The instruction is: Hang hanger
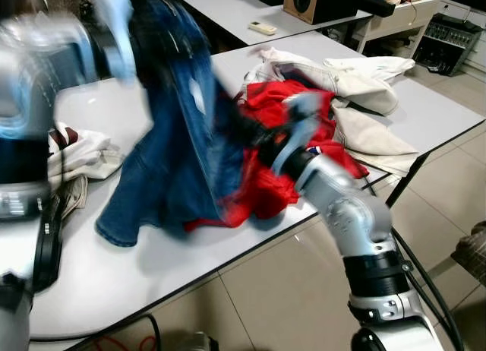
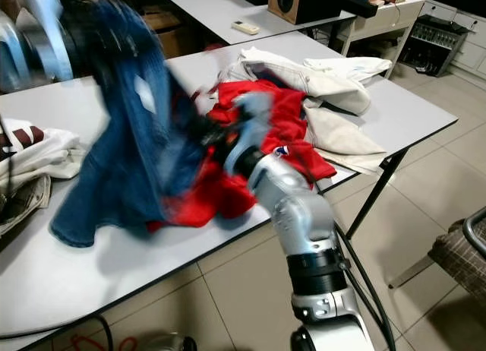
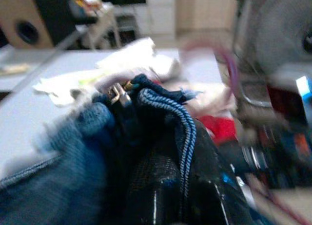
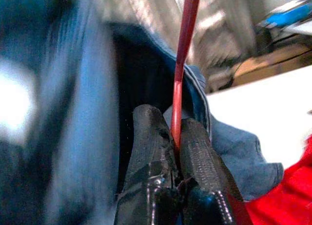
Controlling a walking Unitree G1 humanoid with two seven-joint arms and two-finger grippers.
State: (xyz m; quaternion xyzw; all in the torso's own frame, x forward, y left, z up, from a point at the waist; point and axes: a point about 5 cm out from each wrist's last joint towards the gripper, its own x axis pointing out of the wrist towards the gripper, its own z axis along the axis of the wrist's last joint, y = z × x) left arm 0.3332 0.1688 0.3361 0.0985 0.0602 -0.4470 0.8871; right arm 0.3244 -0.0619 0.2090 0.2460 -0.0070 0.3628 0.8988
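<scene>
White tabletop (image 1: 425, 115) stretched before me, strewn with clothing. Largest on it was the blue denim jacket (image 2: 129, 161), which I saw lifted off the surface at its collar end, its lower hem trailing down onto the table. Beside it, partly under its edge, lay a red garment (image 1: 304, 123), and beyond that a heap of cream clothes (image 2: 319, 85). A folded white and dark red piece (image 1: 76, 150) sat at the table's left end. Farther back I made out a second table with a remote control (image 1: 262, 27) and a wooden speaker (image 1: 311, 1).

My left gripper (image 3: 161, 186) was raised high and buried in the jacket's collar; the denim wrapped over its fingers and I judged them clamped on the cloth. My right gripper (image 4: 176, 152) reached in under the hanging denim, its fingers (image 4: 200, 152) pinched tight on a thin red hanger (image 4: 184, 54) whose rod ran upward just in front of the jacket's open neck. The jacket and my grippers in the head views were motion-blurred.
</scene>
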